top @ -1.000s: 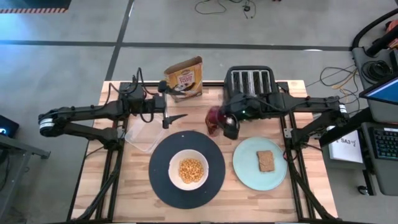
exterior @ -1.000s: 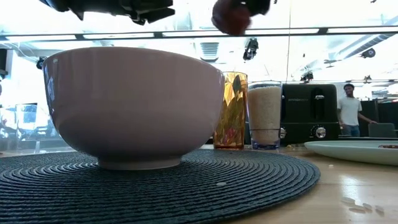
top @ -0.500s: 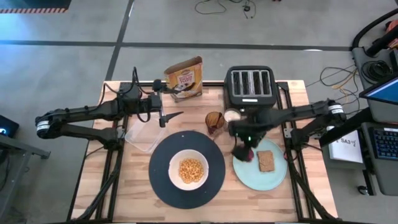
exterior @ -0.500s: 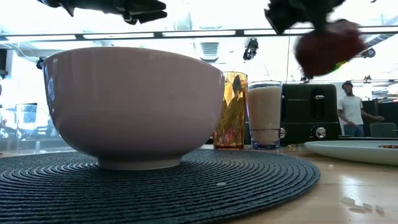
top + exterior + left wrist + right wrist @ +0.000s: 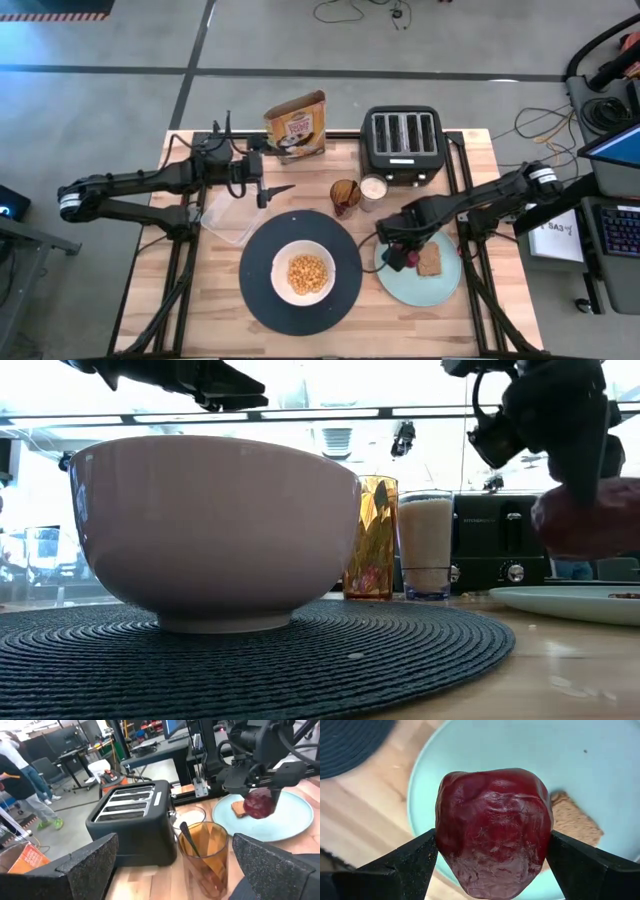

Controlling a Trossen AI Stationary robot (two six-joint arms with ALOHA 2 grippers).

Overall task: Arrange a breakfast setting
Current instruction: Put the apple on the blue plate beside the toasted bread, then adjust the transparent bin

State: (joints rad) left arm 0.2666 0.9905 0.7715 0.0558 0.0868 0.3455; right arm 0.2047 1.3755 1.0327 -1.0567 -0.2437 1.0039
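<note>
My right gripper (image 5: 398, 256) is shut on the dark red fruit (image 5: 494, 832), low over the left part of the pale green plate (image 5: 440, 280), beside the brown toast slice (image 5: 430, 259). The fruit also shows in the low view (image 5: 590, 525) and the left wrist view (image 5: 259, 804). The white bowl (image 5: 303, 272) with yellow cereal sits on the black round plate (image 5: 262, 290). The cereal box (image 5: 296, 126) stands at the far edge. My left gripper (image 5: 280, 188) is open and empty, held above the table beyond the black plate. My right gripper pinches the dark red fruit by its two opposite sides (image 5: 442, 840) between its two fingers. The fingers point down at a slant. The fruit hangs clear, just above the green plate.
A black four-slot toaster (image 5: 402, 140) stands at the far edge. An amber glass (image 5: 345, 195) and a glass of white stuff (image 5: 373, 189) stand in front of it. A clear container (image 5: 225, 215) lies at the left. A person (image 5: 20, 775) stands beyond the table.
My right gripper has carried the dark red fruit from near the amber glass toward the table's right and near edge, and down, until it hangs just over the green plate beside the toast. It has stayed shut on the fruit.
</note>
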